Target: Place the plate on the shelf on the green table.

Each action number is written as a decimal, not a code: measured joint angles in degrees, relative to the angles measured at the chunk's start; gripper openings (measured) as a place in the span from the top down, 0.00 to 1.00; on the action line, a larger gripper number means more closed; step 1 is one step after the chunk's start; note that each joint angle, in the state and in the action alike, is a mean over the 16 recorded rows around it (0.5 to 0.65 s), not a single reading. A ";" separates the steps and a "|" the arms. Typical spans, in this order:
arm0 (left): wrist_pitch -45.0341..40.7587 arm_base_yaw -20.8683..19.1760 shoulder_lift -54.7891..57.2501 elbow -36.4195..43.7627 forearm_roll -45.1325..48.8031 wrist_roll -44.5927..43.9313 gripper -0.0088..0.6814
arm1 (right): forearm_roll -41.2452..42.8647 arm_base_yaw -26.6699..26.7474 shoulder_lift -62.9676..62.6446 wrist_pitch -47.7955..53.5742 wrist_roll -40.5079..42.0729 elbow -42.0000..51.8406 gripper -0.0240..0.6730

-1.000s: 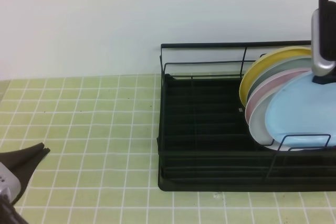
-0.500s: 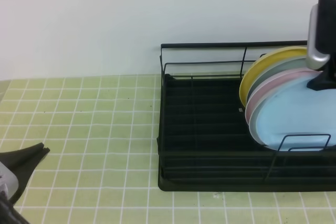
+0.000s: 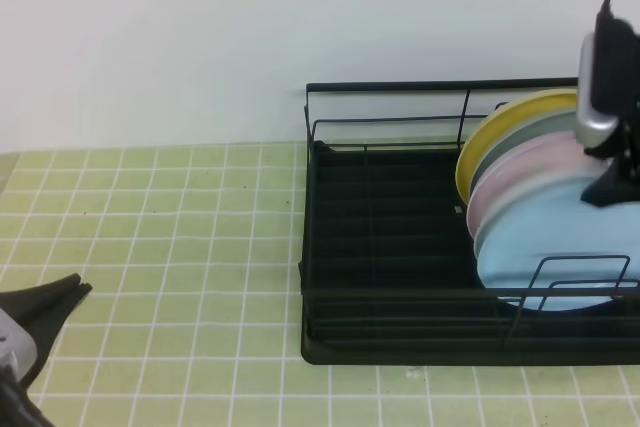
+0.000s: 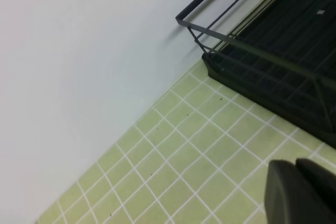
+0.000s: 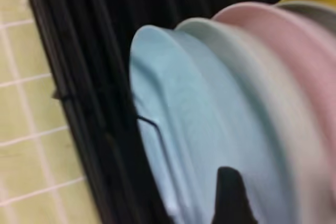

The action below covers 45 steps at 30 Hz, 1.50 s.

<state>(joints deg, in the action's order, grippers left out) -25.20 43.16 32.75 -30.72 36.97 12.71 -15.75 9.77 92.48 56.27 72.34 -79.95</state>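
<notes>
The plate (image 3: 545, 247) stands on edge in the shelf (image 3: 400, 277), frontmost in a row with a pale white plate (image 5: 247, 93), a pink plate (image 3: 530, 162) and a yellow plate (image 3: 500, 127) leaning behind it, all on the green surface (image 3: 150, 247). My right claw (image 3: 612, 182) hangs at the plate's upper right edge; I cannot tell from these views whether its fingers are parted or touching the rim. My left claw (image 3: 45, 312) rests closed and empty, low on the tiles, well apart from the shelf. I judge the placing essentially done; what remains is drawing my right arm clear without tipping the row.
</notes>
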 joint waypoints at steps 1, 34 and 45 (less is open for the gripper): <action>-0.06 0.00 0.00 0.05 0.07 0.03 0.99 | -0.01 0.00 0.24 0.55 -0.25 0.00 0.38; 0.92 0.00 0.00 0.60 0.69 3.00 0.99 | -0.66 0.00 -8.96 -1.41 -8.44 0.02 0.47; 8.14 0.00 0.00 2.66 0.68 4.87 0.99 | -9.59 0.00 -27.59 -14.76 -20.88 6.55 0.87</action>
<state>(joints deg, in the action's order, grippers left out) -17.06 43.16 32.75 -28.06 37.66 17.59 -25.34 9.77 64.89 41.51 51.46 -73.41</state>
